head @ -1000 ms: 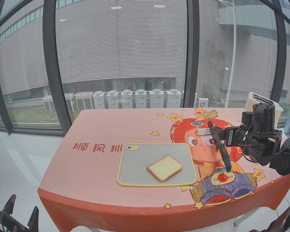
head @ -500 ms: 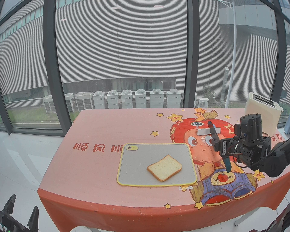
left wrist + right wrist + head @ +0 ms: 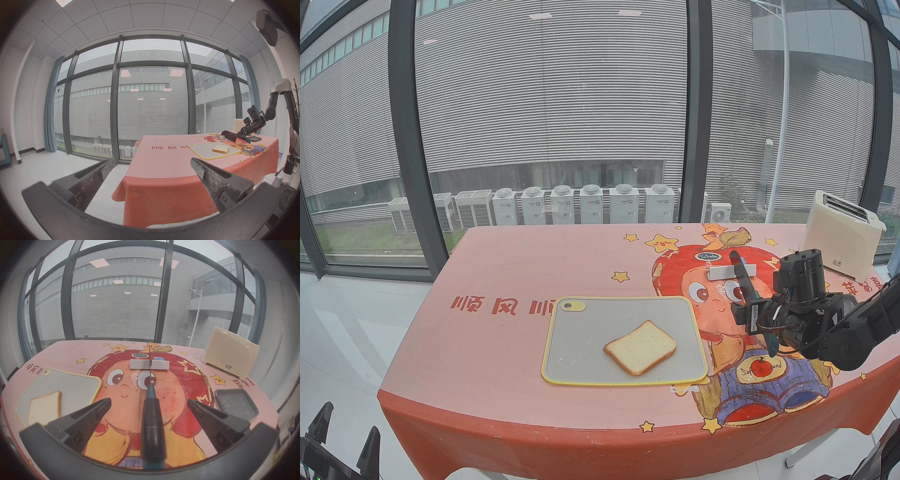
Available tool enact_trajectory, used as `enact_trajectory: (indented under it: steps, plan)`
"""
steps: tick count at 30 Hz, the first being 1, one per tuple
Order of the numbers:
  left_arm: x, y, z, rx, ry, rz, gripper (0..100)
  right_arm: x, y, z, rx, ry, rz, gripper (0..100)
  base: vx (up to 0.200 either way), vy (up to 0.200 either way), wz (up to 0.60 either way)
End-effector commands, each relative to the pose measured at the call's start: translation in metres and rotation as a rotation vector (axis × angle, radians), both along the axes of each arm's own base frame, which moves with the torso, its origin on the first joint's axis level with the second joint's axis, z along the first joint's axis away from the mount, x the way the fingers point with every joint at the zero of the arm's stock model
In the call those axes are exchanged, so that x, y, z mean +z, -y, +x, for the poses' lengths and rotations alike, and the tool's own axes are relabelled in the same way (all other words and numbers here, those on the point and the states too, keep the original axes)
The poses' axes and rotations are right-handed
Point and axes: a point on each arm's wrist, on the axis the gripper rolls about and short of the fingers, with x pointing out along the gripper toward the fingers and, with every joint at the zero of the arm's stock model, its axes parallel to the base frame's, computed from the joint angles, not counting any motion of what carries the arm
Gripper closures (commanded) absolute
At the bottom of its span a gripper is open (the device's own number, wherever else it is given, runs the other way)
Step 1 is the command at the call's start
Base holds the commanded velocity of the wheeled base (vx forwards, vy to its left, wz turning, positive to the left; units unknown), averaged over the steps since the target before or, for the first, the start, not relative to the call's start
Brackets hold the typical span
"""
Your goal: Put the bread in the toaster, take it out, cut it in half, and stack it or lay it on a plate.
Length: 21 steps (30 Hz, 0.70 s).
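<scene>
The knife (image 3: 152, 424) lay on the table (image 3: 519, 269), its long axis running away from the robot, blade toward the white holder (image 3: 139, 364), handle nearest. The right gripper (image 3: 149, 402) was spread wide, its fingers either side of the handle without touching it. The bread (image 3: 640, 347) lay on the cutting board (image 3: 575, 356).

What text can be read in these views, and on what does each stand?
"顺风": red characters on the tablecloth; the next one is partly covered by the cutting board.
Small label on the toaster: "山本".
Black oval label on the cartoon figure: too small to read.
Round badge on its chest: blurred, its full wording unreadable.
</scene>
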Motion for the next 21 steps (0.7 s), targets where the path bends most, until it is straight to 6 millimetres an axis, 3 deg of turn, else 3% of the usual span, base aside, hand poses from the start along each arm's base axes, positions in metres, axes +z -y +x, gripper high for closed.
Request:
enact_trajectory:
  steps: [1,21]
  plan:
    - [-0.0049,0.0000,0.0012,0.000,-0.018,0.000,0,-0.0084,0.0019,0.0039,-0.011,-0.022,-0.010,0,0.000,0.000,0.00]
    - [-0.0049,0.0000,0.0012,0.000,-0.018,0.000,0,-0.0120,0.0052,0.0021,-0.016,-0.037,-0.018,0,0.000,0.000,0.00]
